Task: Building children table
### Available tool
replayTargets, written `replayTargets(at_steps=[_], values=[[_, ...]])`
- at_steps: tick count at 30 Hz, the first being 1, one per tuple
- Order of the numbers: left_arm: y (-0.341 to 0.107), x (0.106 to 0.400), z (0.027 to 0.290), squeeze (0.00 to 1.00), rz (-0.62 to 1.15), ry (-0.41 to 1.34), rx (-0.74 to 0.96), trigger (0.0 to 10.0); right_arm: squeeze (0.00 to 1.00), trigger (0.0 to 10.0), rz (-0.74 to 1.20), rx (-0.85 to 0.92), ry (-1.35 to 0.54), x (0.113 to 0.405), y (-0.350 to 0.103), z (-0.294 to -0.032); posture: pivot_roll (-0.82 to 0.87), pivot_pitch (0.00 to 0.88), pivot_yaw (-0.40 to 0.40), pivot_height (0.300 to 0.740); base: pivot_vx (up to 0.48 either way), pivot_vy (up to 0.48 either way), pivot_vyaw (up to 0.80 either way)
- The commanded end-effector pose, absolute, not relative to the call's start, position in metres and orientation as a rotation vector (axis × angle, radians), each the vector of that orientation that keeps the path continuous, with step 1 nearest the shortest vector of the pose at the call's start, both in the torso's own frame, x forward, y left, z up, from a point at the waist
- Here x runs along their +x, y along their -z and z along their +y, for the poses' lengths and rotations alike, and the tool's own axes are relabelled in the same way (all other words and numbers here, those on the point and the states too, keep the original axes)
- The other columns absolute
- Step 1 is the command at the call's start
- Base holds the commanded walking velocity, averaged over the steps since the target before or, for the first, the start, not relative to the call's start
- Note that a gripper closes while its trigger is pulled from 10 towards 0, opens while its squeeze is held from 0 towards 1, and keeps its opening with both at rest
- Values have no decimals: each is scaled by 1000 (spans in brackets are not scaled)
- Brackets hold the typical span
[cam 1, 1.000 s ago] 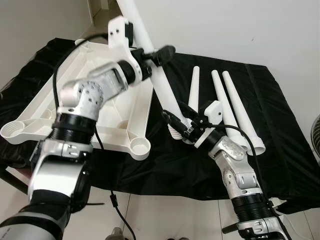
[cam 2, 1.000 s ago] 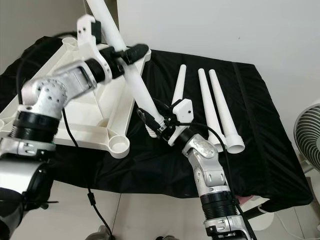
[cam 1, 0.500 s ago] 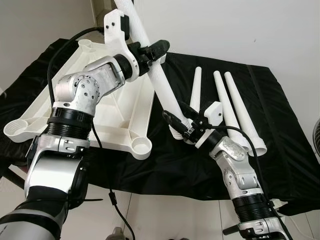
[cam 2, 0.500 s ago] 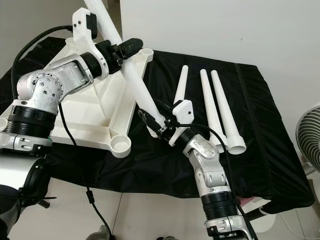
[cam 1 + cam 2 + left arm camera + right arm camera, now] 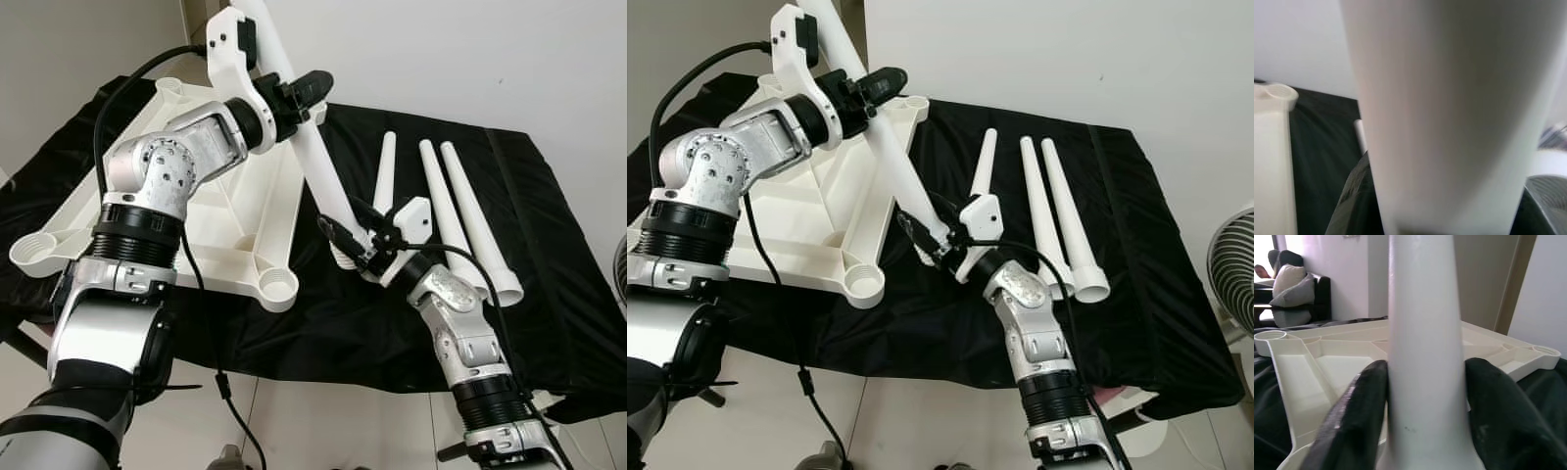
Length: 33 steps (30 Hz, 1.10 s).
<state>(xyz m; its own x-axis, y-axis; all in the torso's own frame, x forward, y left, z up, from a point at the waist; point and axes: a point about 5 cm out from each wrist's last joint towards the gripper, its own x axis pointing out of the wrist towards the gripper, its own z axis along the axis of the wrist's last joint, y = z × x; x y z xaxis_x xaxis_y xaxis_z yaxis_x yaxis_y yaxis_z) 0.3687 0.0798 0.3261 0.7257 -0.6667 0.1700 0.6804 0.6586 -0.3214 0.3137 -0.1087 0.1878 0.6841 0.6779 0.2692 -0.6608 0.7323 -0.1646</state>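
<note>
I hold one long white tapered plastic table leg [image 5: 315, 162] with both grippers, tilted so its narrow end rises toward the wall and its wide flared end points down at the black cloth [image 5: 549, 294] covering the work surface. My left gripper [image 5: 294, 96] is clamped around the upper part of the leg, its black fingers [image 5: 315, 80] pressed against the leg's sides; in the left wrist view the leg [image 5: 1440, 112] stands close up between the dark finger pads. My right gripper [image 5: 359, 239] pinches the same leg near its wide lower end, and in the right wrist view the two black fingers [image 5: 1354, 416] press on either side of the white shaft [image 5: 1422, 342].

The white moulded plastic tabletop [image 5: 230, 211] lies upside down on the cloth to my left, ribs facing up, with round leg sockets [image 5: 277, 287] at its corners. The leg I hold crosses above the tabletop's right edge, its lower end hanging over bare cloth just beside that edge.

Three more white tapered legs [image 5: 460, 211] lie on the cloth to the right of my right gripper, roughly parallel, the nearest one partly hidden behind my right wrist.
</note>
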Motion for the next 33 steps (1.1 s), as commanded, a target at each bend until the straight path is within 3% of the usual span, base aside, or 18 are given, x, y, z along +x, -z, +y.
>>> replayTargets(at_steps=[1,7,8,10,11,33], values=[[-337,354,70,0,-129,1082,-317,10000,1000,10000,-322,-57,-722,317,-190,-114,130,0,-25,740,0,0,0],[-344,348,64,0,-206,1034,-206,10000,1000,10000,-305,-141,-655,325,-199,-117,128,0,-35,740,0,0,0],[-345,348,64,0,-223,1021,-194,10000,341,10000,-302,-158,-644,327,-200,-117,127,0,-34,740,0,0,0],[-347,347,64,0,-240,1009,-189,10000,341,10000,-290,-175,-639,328,-200,-116,128,0,-35,740,0,0,0],[-348,346,63,0,-254,993,-179,10000,0,10000,-281,-188,-638,330,-201,-114,129,0,-38,740,0,0,0],[-344,327,25,0,-403,877,41,10000,0,10000,-200,-257,-688,342,-218,-82,164,27,-69,740,0,0,0]])
